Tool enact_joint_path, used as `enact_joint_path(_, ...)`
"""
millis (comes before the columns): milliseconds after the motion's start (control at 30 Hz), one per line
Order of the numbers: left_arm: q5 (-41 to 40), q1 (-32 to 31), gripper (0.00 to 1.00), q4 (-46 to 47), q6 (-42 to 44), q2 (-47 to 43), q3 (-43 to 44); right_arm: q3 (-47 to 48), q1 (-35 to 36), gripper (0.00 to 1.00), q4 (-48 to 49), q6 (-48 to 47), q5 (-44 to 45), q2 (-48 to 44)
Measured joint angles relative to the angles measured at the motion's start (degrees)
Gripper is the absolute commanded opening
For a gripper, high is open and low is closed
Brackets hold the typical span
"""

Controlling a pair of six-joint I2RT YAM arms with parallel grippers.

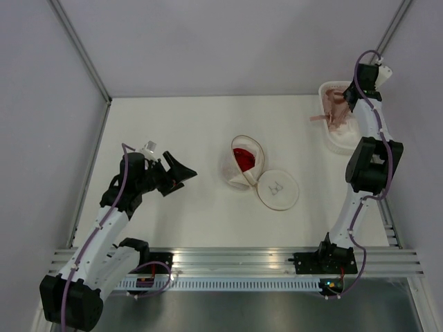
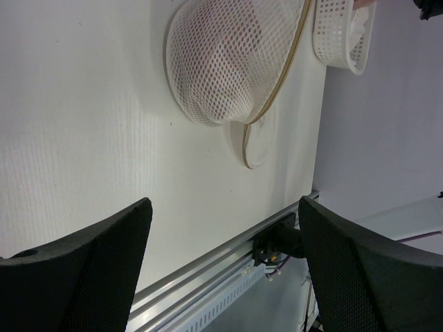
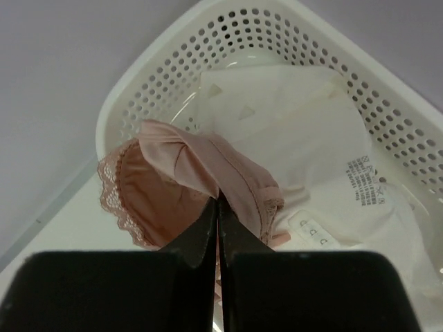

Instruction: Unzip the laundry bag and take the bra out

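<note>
The laundry bag (image 1: 243,162) lies open at the table's middle, its round flap (image 1: 278,189) with the bra drawing flat beside it. Something red (image 1: 245,159) shows inside. In the left wrist view the mesh pod (image 2: 221,62) and flap (image 2: 257,142) lie ahead. My left gripper (image 1: 181,171) is open and empty, left of the bag, its jaws wide apart (image 2: 223,207). My right gripper (image 3: 219,202) is shut on a pink lace-edged bra (image 3: 173,180) over the white lattice basket (image 3: 173,62) at the far right (image 1: 339,142).
White garments with a label (image 3: 311,138) lie in the basket under the bra. A pink strap (image 1: 320,119) hangs over the basket's left rim. Grey walls close the back and sides. A metal rail (image 1: 235,259) runs along the near edge.
</note>
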Motion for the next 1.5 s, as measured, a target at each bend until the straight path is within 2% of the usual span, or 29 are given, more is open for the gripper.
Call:
enact_joint_path(367, 0.0, 0.0, 0.89, 0.0, 0.0, -0.8, 0.0, -0.5, 0.5, 0.0, 2.3, 0.3, 0.6, 1.5)
enact_joint_path(633, 0.0, 0.0, 0.89, 0.0, 0.0, -2.9, -0.3, 1.4, 0.5, 0.02, -2.5, 4.1, 12.1, 2.5)
enact_joint_path(700, 0.0, 0.0, 0.89, 0.0, 0.0, -3.1, -0.5, 1.8, 0.5, 0.17, -3.4, 4.5, 13.8, 2.9)
enact_joint_path(733, 0.0, 0.0, 0.89, 0.0, 0.0, -3.1, -0.7, 1.8, 0.4, 0.36, -3.8, 4.7, 14.1, 3.0)
enact_joint_path(800, 0.0, 0.0, 0.9, 0.0, 0.0, -3.1, -0.9, 1.4, 0.3, 0.54, -3.8, 5.1, 13.7, 3.1)
enact_joint_path(833, 0.0, 0.0, 0.9, 0.0, 0.0, -3.1, -1.0, 0.5, 0.3, 0.69, -3.1, 5.2, 13.4, 2.8)
enact_joint_path(933, 0.0, 0.0, 0.9, 0.0, 0.0, -3.2, -1.0, -4.9, 0.3, 0.8, 0.1, 5.0, 10.6, 0.4)
enact_joint_path(1100, 0.0, 0.0, 0.92, 0.0, 0.0, -4.0, -1.0, -6.8, 0.8, 0.81, 1.7, 3.9, 5.6, -4.4)
enact_joint_path(1267, 0.0, 0.0, 0.93, 0.3, 0.0, -5.2, -1.8, -6.6, 3.3, 0.76, 3.2, 0.6, -1.1, -13.6)
enact_joint_path(1500, 0.0, 0.0, 0.93, 1.0, 0.0, -5.6, -3.6, -9.0, 13.3, 0.7, 2.5, -3.6, -11.8, -22.6)
